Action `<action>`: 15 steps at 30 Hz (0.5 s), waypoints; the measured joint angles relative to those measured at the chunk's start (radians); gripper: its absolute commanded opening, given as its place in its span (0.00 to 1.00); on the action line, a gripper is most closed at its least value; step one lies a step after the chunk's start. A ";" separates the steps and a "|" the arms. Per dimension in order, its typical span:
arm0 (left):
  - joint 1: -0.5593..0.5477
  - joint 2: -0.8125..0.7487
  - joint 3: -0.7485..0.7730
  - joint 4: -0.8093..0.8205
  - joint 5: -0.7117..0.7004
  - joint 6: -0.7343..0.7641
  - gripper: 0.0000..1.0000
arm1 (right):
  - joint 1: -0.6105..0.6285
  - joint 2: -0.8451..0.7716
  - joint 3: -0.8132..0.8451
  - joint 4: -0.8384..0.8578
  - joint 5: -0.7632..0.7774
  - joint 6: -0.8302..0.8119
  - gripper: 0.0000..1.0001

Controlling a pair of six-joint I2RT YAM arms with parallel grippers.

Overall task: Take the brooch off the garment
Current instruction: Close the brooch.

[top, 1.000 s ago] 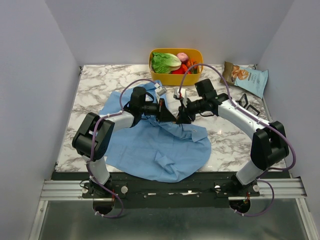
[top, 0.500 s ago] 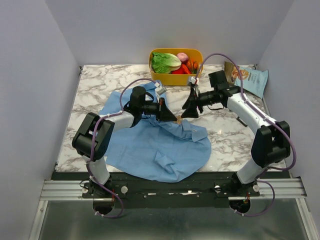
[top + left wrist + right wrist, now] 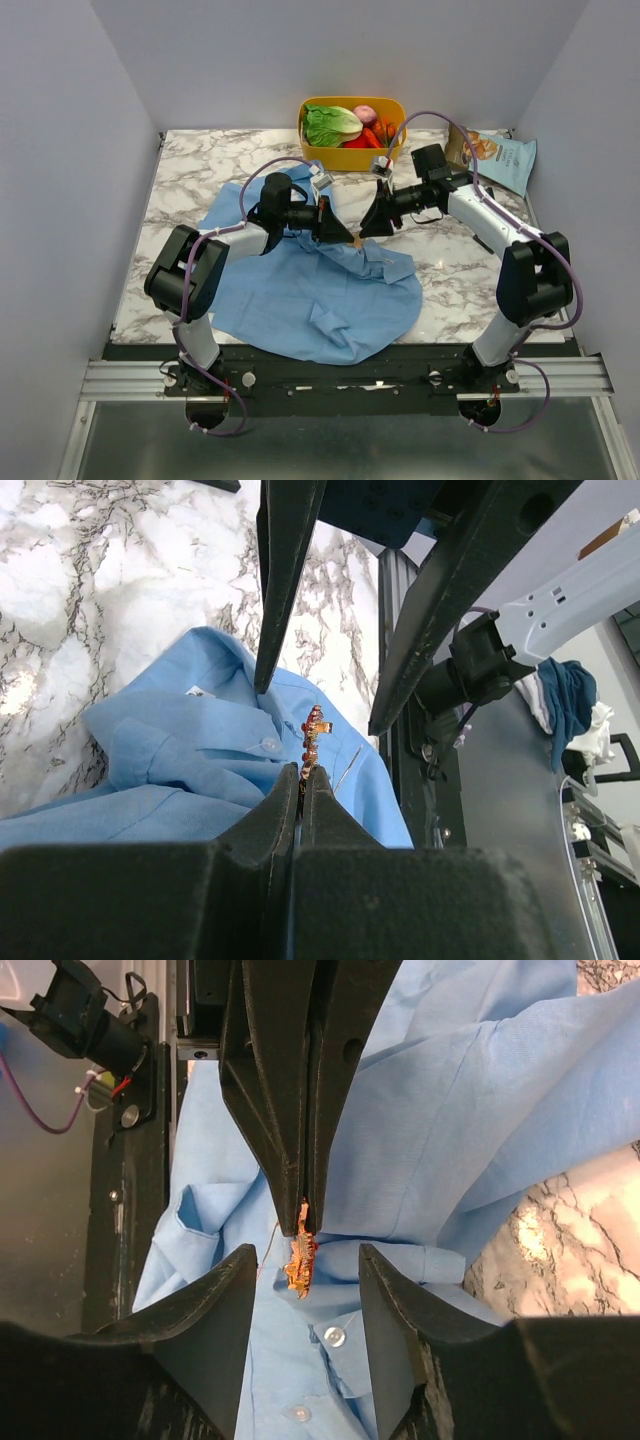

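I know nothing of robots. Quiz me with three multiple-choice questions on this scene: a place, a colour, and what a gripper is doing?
1. The yellow bin of vegetables stands: A) at the table's far edge B) at its near edge C) on the floor.
2. The shirt is: A) white B) light blue C) green.
3. The left gripper is: A) wide open B) shut on the brooch C) out of view.
Answers: A, it stands beyond the shirt; B, plain in every view; B, it pinches the brooch while the right gripper is open.
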 measured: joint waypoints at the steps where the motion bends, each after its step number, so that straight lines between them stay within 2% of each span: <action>1: 0.000 0.000 0.000 0.000 0.000 0.000 0.00 | 0.000 0.002 0.000 0.000 -0.001 0.002 0.51; 15: -0.006 0.002 0.000 0.002 0.012 0.000 0.00 | 0.006 0.025 0.000 0.010 -0.006 0.027 0.43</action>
